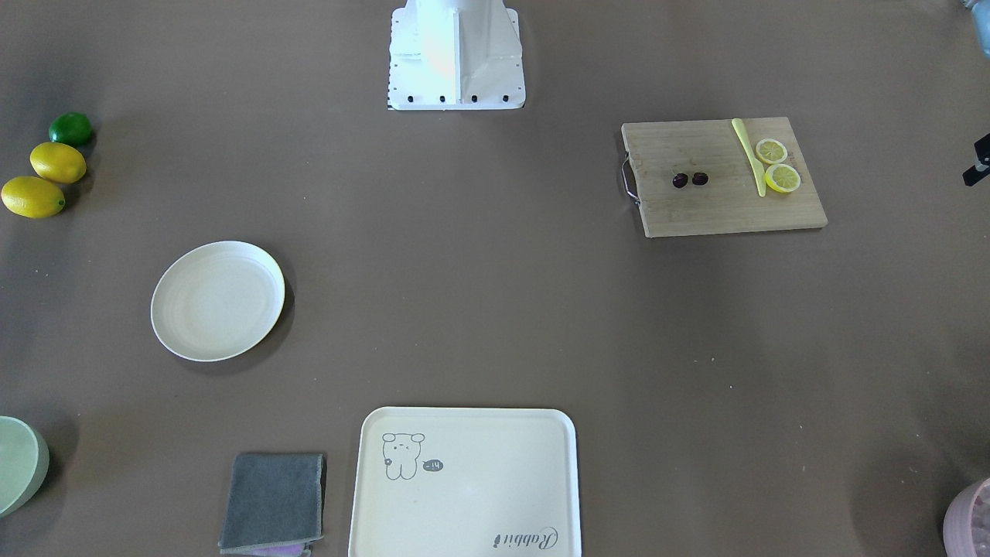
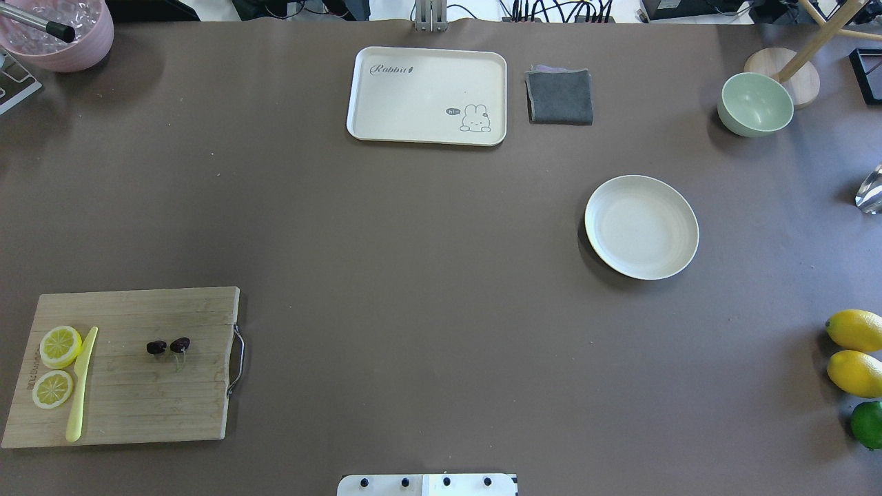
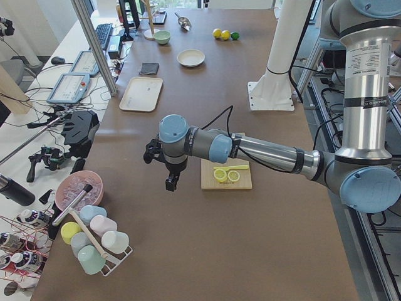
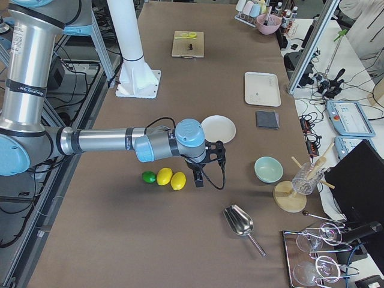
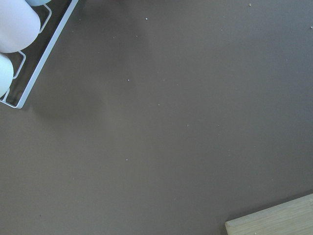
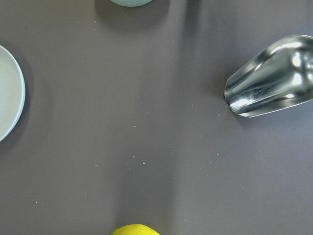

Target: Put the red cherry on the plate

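The red cherry [image 1: 690, 179] [image 2: 168, 346], a dark pair, lies on a wooden cutting board [image 1: 723, 209] [image 2: 138, 399] beside lemon slices and a yellow knife. Far across the table, the round cream plate [image 1: 218, 300] [image 2: 641, 227] [image 4: 218, 129] holds nothing. In the exterior left view my left gripper [image 3: 170, 183] hangs above the table just off the board's outer end. Over by the lemons, near the plate, the exterior right view shows my right gripper [image 4: 198, 179]. Whether either gripper is open or shut, I cannot tell. Neither wrist view shows fingers.
Two lemons [image 2: 854, 351] and a lime [image 2: 868, 424] lie at the right edge. A rabbit tray [image 2: 427, 95], grey cloth [image 2: 559, 96] and green bowl [image 2: 755, 103] line the far side. A metal scoop [image 6: 271, 90], cup rack [image 3: 94, 241] and pink bowl [image 2: 58, 34] sit at the table's ends.
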`<state>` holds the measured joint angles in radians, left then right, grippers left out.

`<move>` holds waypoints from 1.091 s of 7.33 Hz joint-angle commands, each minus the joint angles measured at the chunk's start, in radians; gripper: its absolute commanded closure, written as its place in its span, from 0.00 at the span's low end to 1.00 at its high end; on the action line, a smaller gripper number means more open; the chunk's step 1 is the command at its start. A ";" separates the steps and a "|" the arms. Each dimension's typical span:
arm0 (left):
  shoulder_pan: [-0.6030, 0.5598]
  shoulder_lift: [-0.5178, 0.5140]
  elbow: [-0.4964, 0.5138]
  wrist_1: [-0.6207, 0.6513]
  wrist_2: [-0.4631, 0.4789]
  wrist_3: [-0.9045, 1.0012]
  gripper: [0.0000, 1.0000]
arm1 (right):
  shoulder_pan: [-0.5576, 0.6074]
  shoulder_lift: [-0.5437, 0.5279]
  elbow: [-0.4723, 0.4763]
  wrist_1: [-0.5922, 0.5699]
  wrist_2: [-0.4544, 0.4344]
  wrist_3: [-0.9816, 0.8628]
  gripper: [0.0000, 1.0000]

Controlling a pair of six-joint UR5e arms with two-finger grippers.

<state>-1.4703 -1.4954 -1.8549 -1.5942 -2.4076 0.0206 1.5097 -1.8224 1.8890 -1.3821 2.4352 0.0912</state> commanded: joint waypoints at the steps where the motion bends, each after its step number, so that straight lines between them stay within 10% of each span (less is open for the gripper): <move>1: -0.001 0.035 -0.020 0.000 0.007 -0.001 0.02 | 0.010 -0.008 0.005 -0.002 0.010 0.004 0.00; 6: -0.005 0.055 -0.064 -0.050 0.007 0.002 0.02 | 0.006 0.002 0.001 0.069 -0.001 0.115 0.00; 8: 0.001 0.050 -0.041 -0.095 -0.004 -0.005 0.02 | -0.163 0.066 -0.005 0.083 -0.106 0.256 0.02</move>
<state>-1.4720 -1.4421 -1.9039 -1.6676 -2.4060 0.0190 1.4432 -1.7955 1.8859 -1.3100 2.3929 0.2649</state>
